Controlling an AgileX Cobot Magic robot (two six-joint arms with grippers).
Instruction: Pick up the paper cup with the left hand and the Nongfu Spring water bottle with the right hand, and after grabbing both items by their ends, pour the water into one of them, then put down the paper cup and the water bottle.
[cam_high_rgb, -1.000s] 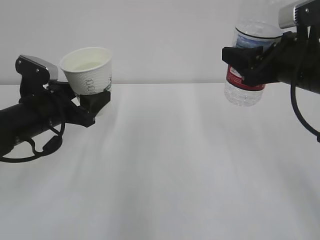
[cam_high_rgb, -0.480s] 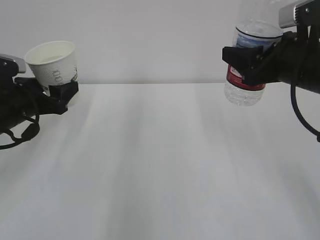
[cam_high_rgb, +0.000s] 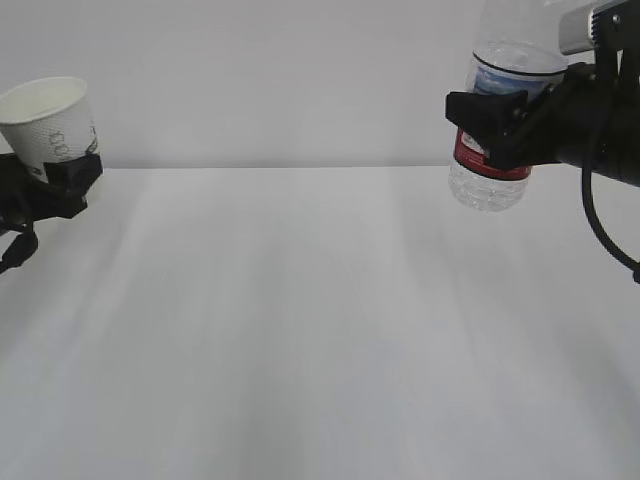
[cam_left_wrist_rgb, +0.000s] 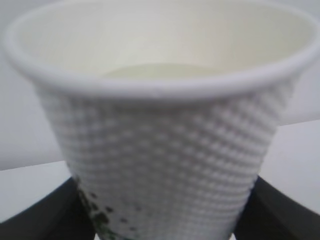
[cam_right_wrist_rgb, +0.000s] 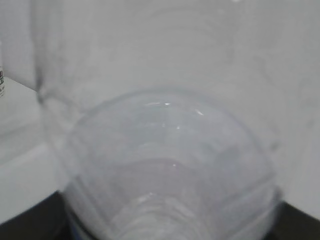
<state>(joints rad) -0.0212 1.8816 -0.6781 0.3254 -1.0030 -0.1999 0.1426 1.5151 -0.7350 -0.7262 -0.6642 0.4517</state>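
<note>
With pouring judged done, the paper cup (cam_high_rgb: 48, 122) was held upright at far left by the left hand (cam_high_rgb: 62, 180) and the Nongfu Spring water bottle (cam_high_rgb: 497, 125) aloft by the right hand (cam_high_rgb: 497, 128), so lowering both onto the table (cam_high_rgb: 320, 330) was called for.

left hand (cam_high_rgb: 50, 185) raised at far left, right hand (cam_high_rgb: 495, 125) raised, fingers clamped

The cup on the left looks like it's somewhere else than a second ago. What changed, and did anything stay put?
The left tool carried the paper cup away to the left edge of the exterior view and slightly up. Nothing was let go. The right tool and the Nongfu Spring water bottle held above the table stayed put.
</note>
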